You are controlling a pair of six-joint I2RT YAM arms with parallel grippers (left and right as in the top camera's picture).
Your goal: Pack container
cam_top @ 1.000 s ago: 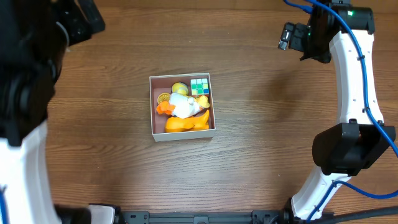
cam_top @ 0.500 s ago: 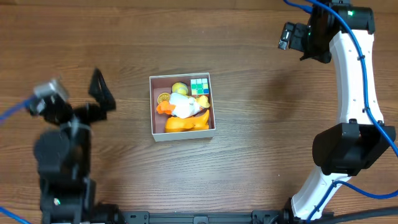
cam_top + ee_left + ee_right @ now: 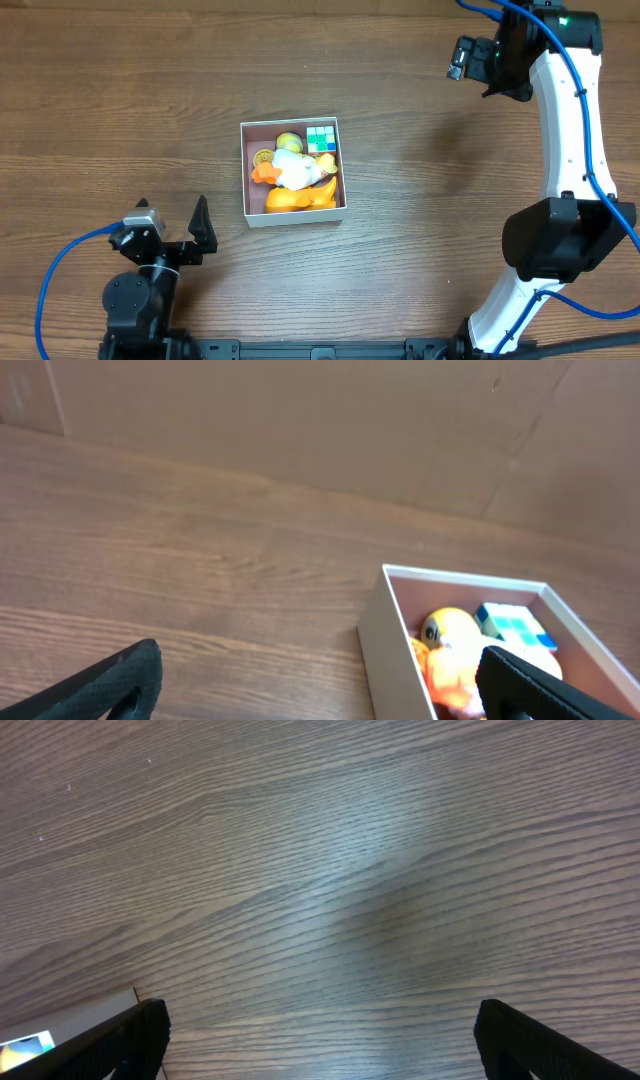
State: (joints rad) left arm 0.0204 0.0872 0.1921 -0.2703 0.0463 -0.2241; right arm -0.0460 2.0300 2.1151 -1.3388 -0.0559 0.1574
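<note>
The container (image 3: 244,172) is a shallow white-walled box at the table's middle. It holds a yellow round toy (image 3: 288,142), a green-and-blue cube (image 3: 321,138), a white toy (image 3: 293,170) and an orange toy (image 3: 300,198). My left gripper (image 3: 172,216) is open and empty, high at the near left, apart from the box. In the left wrist view the left gripper (image 3: 320,695) faces the container's wall (image 3: 385,635), with the cube (image 3: 510,625) inside. My right gripper (image 3: 478,58) is open and empty, high at the far right; its wrist view (image 3: 320,1045) shows bare wood between the fingers.
The wooden table (image 3: 450,200) surrounds the box. A corner of the container (image 3: 70,1020) shows at the lower left of the right wrist view. The right arm's white links (image 3: 570,130) run down the right side. A brown wall (image 3: 300,420) stands behind the table.
My left arm has drawn back from the far left to the near left edge, gripper open. The right arm and the box's contents have not moved.
</note>
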